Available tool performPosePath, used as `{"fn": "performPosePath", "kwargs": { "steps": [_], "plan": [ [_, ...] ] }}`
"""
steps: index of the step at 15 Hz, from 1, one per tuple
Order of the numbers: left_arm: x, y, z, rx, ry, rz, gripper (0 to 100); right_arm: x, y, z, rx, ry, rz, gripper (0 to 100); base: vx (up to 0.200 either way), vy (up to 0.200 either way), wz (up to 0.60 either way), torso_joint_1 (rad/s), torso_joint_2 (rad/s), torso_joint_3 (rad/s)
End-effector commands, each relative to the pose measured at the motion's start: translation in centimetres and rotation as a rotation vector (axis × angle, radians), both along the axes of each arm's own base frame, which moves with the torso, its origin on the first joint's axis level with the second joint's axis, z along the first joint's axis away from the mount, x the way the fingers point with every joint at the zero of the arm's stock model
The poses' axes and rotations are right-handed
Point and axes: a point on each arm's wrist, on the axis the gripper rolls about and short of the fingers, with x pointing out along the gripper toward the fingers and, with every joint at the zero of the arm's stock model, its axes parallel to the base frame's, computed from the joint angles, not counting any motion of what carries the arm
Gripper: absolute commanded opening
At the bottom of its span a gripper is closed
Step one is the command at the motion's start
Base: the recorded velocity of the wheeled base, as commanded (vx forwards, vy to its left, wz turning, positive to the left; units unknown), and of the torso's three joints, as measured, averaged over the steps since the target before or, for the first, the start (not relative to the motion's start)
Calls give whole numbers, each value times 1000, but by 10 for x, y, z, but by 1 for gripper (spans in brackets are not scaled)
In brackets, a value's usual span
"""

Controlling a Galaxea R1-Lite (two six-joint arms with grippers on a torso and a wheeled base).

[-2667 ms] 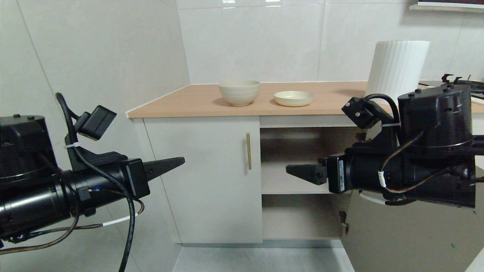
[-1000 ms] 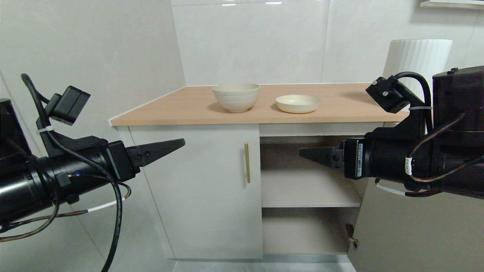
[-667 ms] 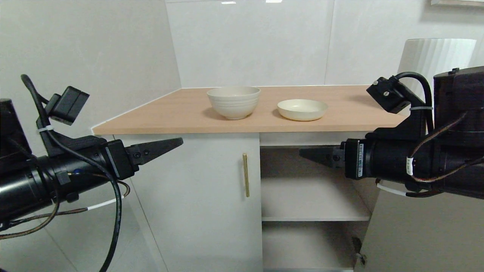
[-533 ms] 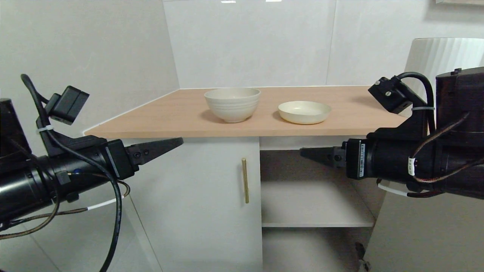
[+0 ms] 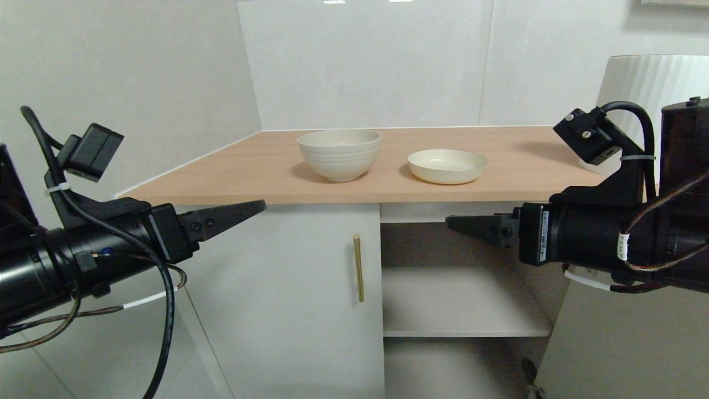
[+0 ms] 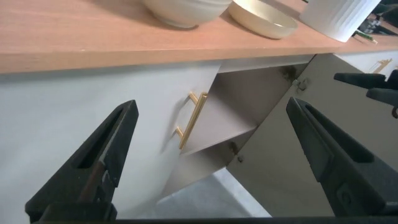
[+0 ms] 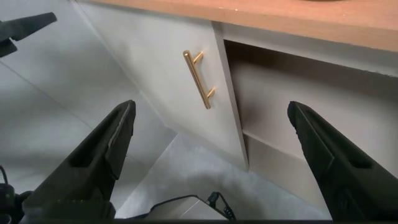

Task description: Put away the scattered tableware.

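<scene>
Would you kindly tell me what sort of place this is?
Probably a kitchen: a wooden countertop over a white cabinet, tiled walls behind, and a bowl and shallow dish on the counter.

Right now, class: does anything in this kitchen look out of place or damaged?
Only the bowl and shallow dish, left out upright on the counter; the cabinet below stands open. Nothing spilled or broken.

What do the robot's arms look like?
The left arm and right arm are black round tubes ending in pointed, wedge-shaped jaws. Each carries a boxy camera and black cables held by white ties. The right one has a white label.
</scene>
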Motion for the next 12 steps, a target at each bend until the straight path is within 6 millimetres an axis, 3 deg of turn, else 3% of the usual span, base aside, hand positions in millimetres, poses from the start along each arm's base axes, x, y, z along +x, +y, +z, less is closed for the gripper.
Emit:
{"fn": "performPosePath", "kwargs": {
  "steps": [1,5,12],
  "plan": [
    [1,0,-1,1,5,1,100,1,1,0,-1,-1,1,100,0,0,0,0,0,0],
    [3,-1,-4,4,16,-1,100,3,2,-2,-8,4,-3,100,0,0,0,50,-231,-242],
    [14,-4,-13,15,52,-5,100,5,3,-5,-14,11,-5,100,0,0,0,178,-500,-290]
  ]
}}
